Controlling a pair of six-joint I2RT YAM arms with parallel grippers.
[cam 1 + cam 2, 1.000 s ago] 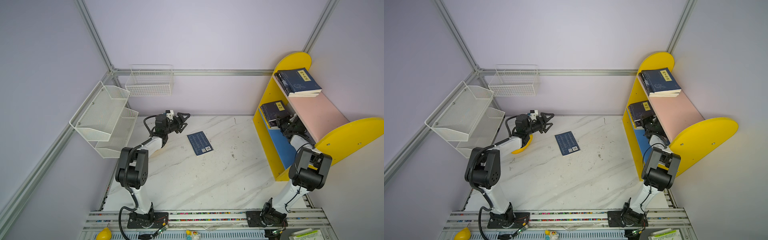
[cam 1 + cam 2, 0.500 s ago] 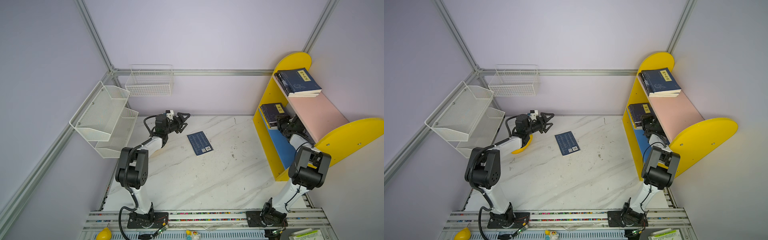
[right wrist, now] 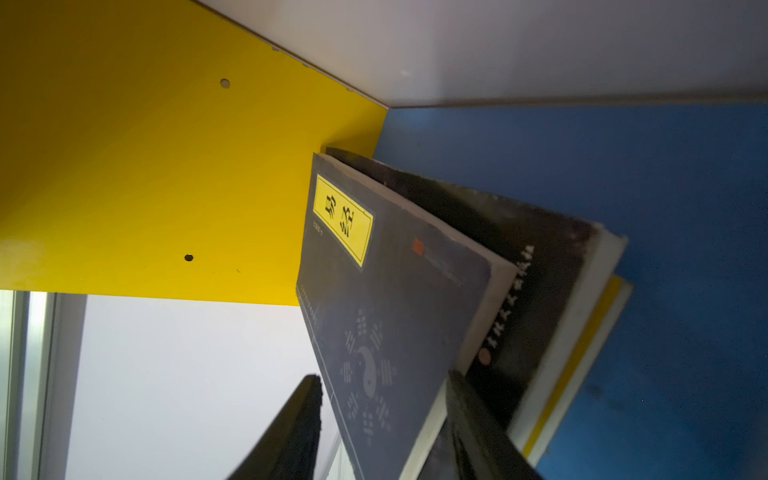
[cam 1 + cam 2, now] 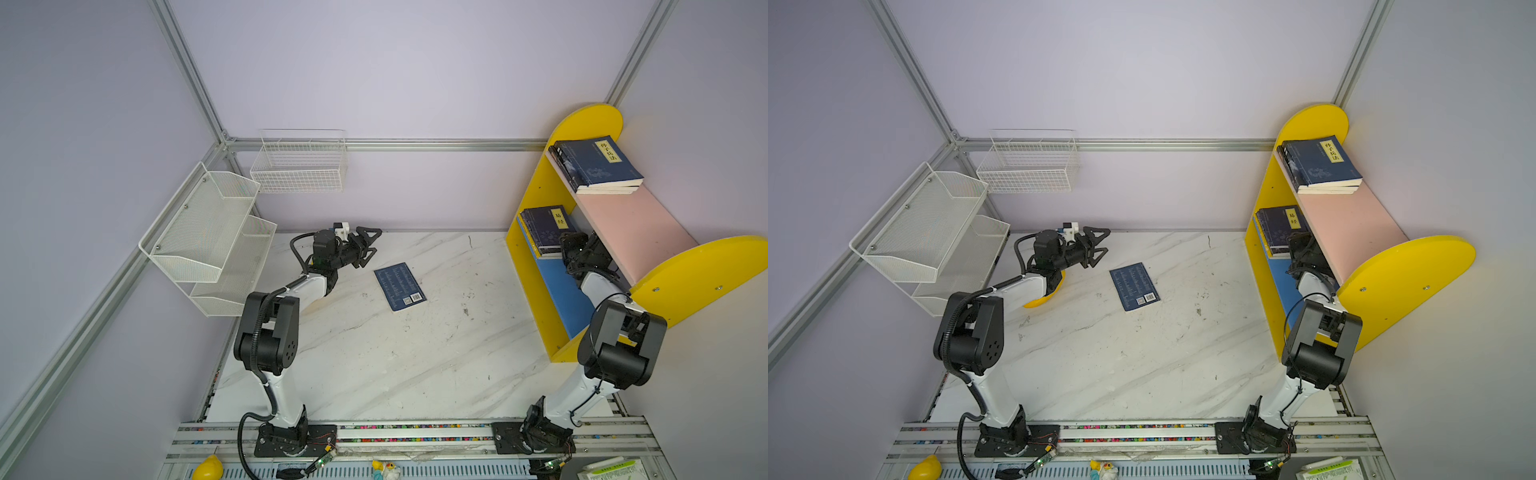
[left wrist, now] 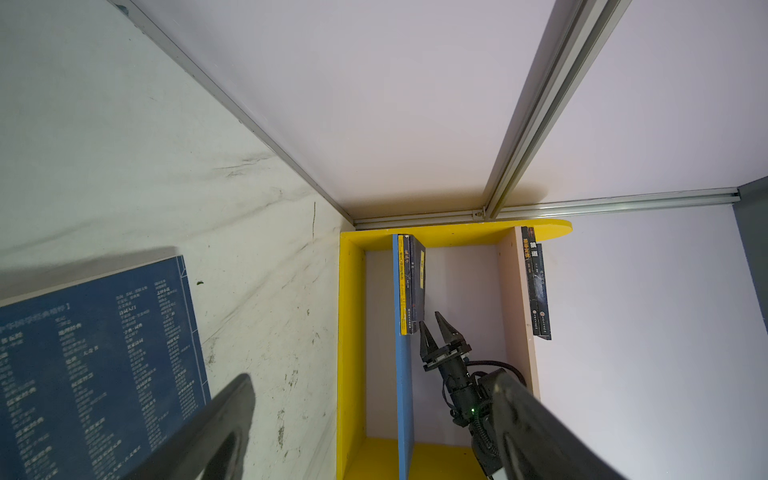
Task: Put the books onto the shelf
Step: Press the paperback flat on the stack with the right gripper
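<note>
**Shelf** [image 4: 702, 270]: two tiers, yellow side panels, pink upper board [image 4: 623, 224], blue lower board [image 4: 557, 286]. Position unchanged from a second earlier.

**Labelled navy book** [image 4: 598, 164]: lay flat on top of a small stack on the pink upper board, at the shelf's far end. Unchanged.

**Yin-yang navy book** [image 3: 386, 299]: lay on a black book [image 3: 536, 291] and a yellow-edged book [image 3: 582, 365], stacked on the blue lower board against the shelf's far side panel.

**Right gripper** [image 5: 431, 323]: was inside the shelf's lower tier, at the near end of that stack. It was closed a second earlier. By now its fingers had parted and held nothing. One stood clear of the navy cover. The other seemed tucked beneath that cover's corner, though blur left contact uncertain.

**Left gripper** [image 4: 376, 241]: fingers spread wide and empty, above the table [image 4: 374, 353], well apart from the shelf. Unmoved.

**Face-down navy book** [image 4: 400, 286]: lay barcode up on the table between the left gripper and the shelf. Unmoved.
</note>
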